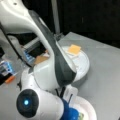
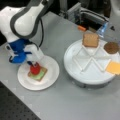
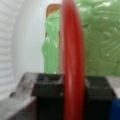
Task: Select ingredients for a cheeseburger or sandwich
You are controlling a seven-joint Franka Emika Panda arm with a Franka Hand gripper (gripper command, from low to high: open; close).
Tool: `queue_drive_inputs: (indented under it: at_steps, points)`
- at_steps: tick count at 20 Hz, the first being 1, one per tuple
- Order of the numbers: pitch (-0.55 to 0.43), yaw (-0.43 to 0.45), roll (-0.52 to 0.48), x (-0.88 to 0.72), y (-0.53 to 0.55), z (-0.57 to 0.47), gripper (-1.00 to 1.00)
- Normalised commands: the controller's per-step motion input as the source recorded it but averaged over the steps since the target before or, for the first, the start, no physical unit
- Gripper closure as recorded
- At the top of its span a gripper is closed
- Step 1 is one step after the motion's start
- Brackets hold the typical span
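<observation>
In a front view the arm fills most of the frame; the end effector is hidden behind its blue wrist. The yellow-orange cheese square (image 1: pixel 74 49) lies flat on the white divided tray (image 1: pixel 83 62), and only a sliver of the white paper plate (image 1: pixel 87 106) shows at a front view's bottom.

In a front view the end effector (image 2: pixel 35 65) hangs over the paper plate (image 2: pixel 51 72), pinching the red tomato disc (image 2: pixel 35 68) above the green lettuce piece (image 2: pixel 38 76) and a toast square (image 2: pixel 43 72). On the tray (image 2: pixel 75 65) lie another toast square (image 2: pixel 90 40), the dark brown patty (image 2: pixel 111 47) and the cheese (image 2: pixel 113 67), on the grey bench (image 2: pixel 65 105).

In the wrist view the tomato disc (image 3: pixel 73 65) stands on edge, its long axis vertical, clamped between the dark fingers (image 3: pixel 46 87); its bottom is cut off. Behind it spreads glossy lettuce (image 3: pixel 100 37), with a toast corner (image 3: pixel 52 10) peeking out.
</observation>
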Motion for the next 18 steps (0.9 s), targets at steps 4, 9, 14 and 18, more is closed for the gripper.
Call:
queue_drive_inputs:
  at_steps: [4, 9, 14, 18]
  points:
    - [-0.042, 0.136, 0.214, 0.12, -0.10, -0.02, 1.00]
    - [-0.048, 0.128, 0.209, 0.08, -0.06, -0.02, 1.00]
    - [-0.061, 0.111, 0.206, 0.05, -0.01, -0.03, 1.00]
    - [-0.068, 0.099, 0.200, 0.01, -0.01, -0.03, 1.00]
